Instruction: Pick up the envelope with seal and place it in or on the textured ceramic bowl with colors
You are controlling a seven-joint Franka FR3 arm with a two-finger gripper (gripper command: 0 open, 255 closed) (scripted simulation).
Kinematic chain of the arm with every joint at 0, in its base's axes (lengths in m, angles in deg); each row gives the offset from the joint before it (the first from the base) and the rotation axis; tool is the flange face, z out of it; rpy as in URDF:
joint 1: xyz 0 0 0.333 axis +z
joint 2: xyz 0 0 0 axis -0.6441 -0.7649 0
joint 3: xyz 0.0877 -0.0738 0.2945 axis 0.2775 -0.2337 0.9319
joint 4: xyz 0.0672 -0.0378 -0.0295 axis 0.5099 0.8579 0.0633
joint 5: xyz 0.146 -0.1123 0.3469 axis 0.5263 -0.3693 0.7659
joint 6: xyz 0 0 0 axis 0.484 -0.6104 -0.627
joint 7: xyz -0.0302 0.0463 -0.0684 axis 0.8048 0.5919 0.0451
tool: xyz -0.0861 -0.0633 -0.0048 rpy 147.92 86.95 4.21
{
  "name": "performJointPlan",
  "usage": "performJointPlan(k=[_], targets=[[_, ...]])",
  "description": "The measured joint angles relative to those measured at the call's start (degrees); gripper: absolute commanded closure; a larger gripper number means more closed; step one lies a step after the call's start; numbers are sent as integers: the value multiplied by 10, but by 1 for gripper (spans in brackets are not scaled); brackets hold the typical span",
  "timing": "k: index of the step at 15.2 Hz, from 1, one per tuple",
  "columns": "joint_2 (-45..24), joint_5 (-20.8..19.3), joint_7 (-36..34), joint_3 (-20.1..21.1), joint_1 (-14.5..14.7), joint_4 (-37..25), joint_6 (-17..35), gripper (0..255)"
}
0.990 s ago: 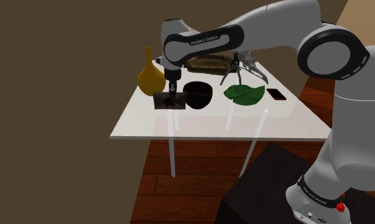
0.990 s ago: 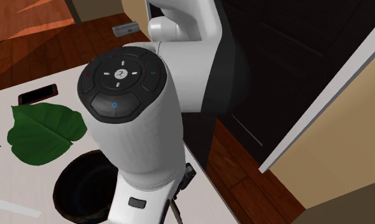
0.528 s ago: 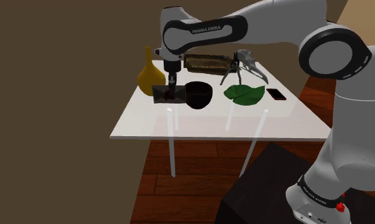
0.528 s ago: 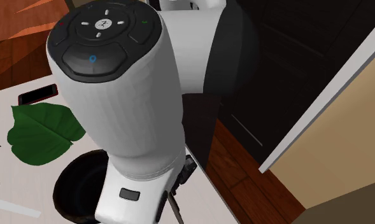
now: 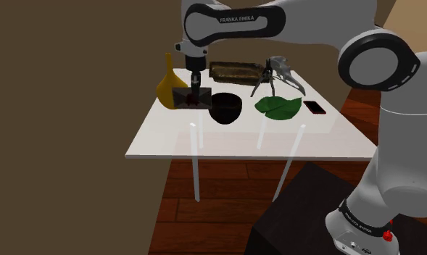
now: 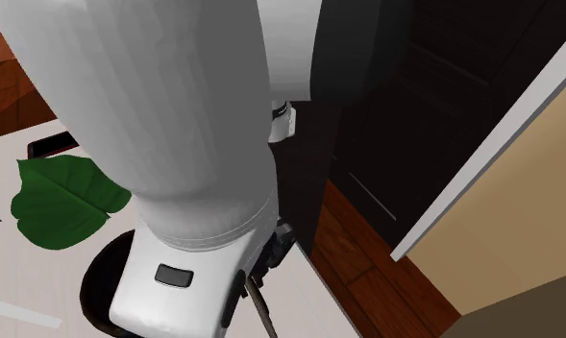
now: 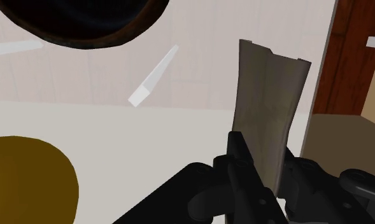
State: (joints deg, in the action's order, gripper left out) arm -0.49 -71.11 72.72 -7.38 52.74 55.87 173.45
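Note:
My gripper point(image 5: 195, 88) hangs above the white table point(image 5: 241, 139), shut on a dark grey-brown envelope point(image 5: 190, 98) that is lifted clear of the tabletop. In the wrist view the envelope point(image 7: 268, 105) stands up between the two black fingers point(image 7: 243, 153) of the gripper point(image 7: 268, 162), which clasp its lower edge. The dark round bowl point(image 5: 225, 107) sits just to the shoulder view's right of the envelope, and its rim shows as a dark bowl point(image 7: 84, 22) ahead of the hand. A dark red seal can be made out on the envelope.
A yellow vase point(image 5: 170, 85) stands close behind the envelope on the shoulder view's left. A green leaf point(image 5: 278, 106), a phone point(image 5: 315, 107), a long brown block point(image 5: 237, 71) and a metal tool point(image 5: 271, 76) lie right of the bowl. The arm point(image 6: 175, 115) blocks much of the second exterior view.
The gripper has risen with the envelope, which has come off the tabletop and now hangs beside the vase. The bowl has not moved.

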Motion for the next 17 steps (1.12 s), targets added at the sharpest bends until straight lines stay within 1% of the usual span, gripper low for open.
performJointPlan(k=[5, 9, 11, 17], targets=[[-5, 0, -2, 0, 1, -44, -39, 255], [-19, -1, -1, 0, 1, -96, -77, 255], [-9, 1, 13, -4, -10, -88, -79, 255], [23, 10, 78, -23, -58, -51, -76, 255]])
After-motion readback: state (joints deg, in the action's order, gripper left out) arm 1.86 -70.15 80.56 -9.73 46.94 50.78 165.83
